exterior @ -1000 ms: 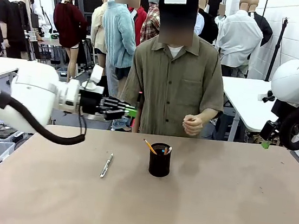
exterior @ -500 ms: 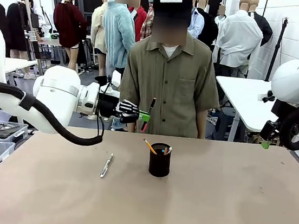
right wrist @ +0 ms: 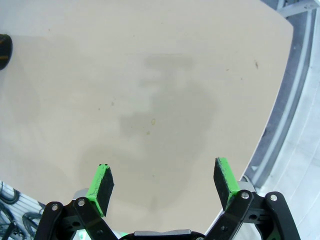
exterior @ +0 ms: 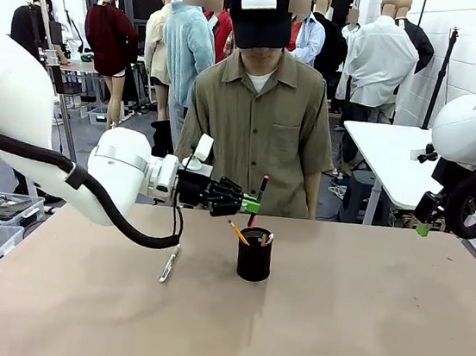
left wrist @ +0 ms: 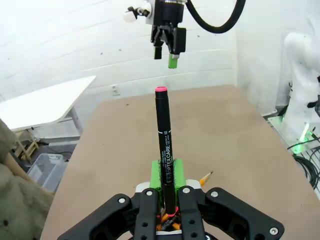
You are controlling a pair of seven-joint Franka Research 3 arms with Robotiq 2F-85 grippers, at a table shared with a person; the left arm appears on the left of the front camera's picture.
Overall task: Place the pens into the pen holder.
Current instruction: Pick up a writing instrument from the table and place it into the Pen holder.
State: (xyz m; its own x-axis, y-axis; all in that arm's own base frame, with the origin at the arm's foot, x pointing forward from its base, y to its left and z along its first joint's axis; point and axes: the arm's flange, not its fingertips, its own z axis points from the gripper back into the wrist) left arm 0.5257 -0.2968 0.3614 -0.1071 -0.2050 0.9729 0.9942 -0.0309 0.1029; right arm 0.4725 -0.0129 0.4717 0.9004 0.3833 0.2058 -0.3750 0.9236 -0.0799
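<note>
**One pen held, several pens and pencils in the cup, one on the table**

The red-and-black pen (exterior: 259,200) stands nearly upright, clamped low on its barrel by the left gripper (exterior: 253,205), its lower end just over the holder (exterior: 254,258). White print runs along its black barrel. The holder, a black mesh cup, stands upright mid-table. An orange pencil (exterior: 237,232) leans out of it, sharpened tip up. The silver pen (exterior: 169,263) lies flat, well left of the holder.

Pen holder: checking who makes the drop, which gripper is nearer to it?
Left. The left gripper, holding a red-and-black pen, hangs just above the pen holder; the right gripper hangs far off to its right.
</note>
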